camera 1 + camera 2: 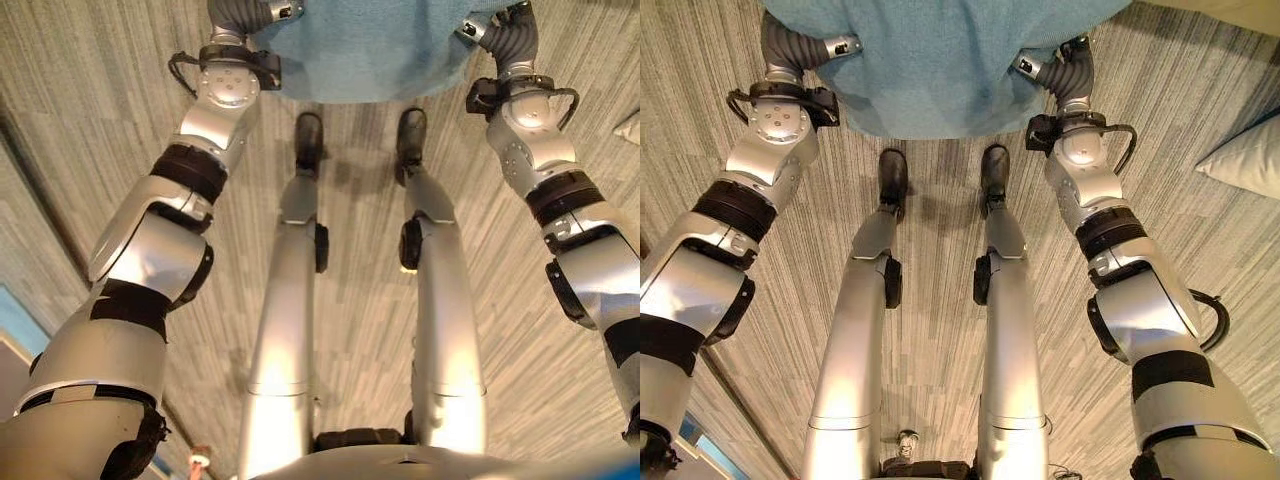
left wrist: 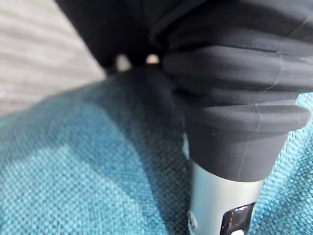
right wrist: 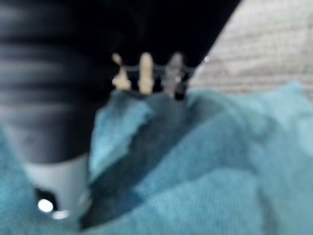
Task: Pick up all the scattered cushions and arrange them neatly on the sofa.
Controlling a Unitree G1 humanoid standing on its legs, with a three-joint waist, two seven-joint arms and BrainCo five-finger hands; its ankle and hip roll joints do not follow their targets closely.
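Note:
A teal woven cushion [image 1: 940, 70] hangs in front of me above the carpet, held between both hands at its two sides. My left hand [image 1: 790, 45] grips its left edge: in the left wrist view the thumb [image 2: 220, 205] lies on the cloth [image 2: 98, 171] and fingertips [image 2: 122, 62] peek out past the cushion's far edge. My right hand [image 1: 1072, 62] grips the right edge, where the fingers [image 3: 145, 73] reach past the teal cloth [image 3: 205, 161] and the thumb presses on it. A second, pale grey cushion [image 1: 1245, 155] lies on the floor to the right.
Grey striped carpet [image 1: 1180, 90] covers the floor all round. A pale blue object [image 1: 15, 325] shows at the lower left edge of the left eye view.

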